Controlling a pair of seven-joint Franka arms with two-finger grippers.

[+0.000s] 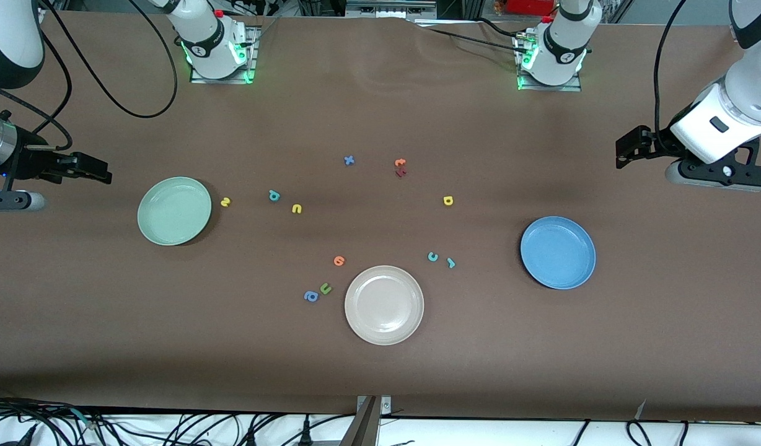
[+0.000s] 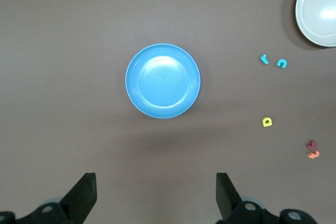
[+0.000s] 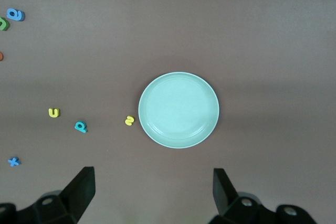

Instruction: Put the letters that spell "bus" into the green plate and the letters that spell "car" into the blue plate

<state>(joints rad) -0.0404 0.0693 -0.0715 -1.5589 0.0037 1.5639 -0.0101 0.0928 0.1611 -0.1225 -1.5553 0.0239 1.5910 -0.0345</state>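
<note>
The left arm came in at the right edge of the front view, its white forearm sloping down toward the middle of the frame, and the left gripper hung in the air at the upper right with its fingers spread wide and nothing between them. The right arm entered at the left edge, and the right gripper hung at the middle left, pointing inward, its fingers likewise wide apart and empty.

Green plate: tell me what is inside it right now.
Nothing lies in the green plate; its whole inner surface shows bare in the front and right wrist views. The yellow "s" lies on the table just beside its rim. No part of its inside is covered.
</note>
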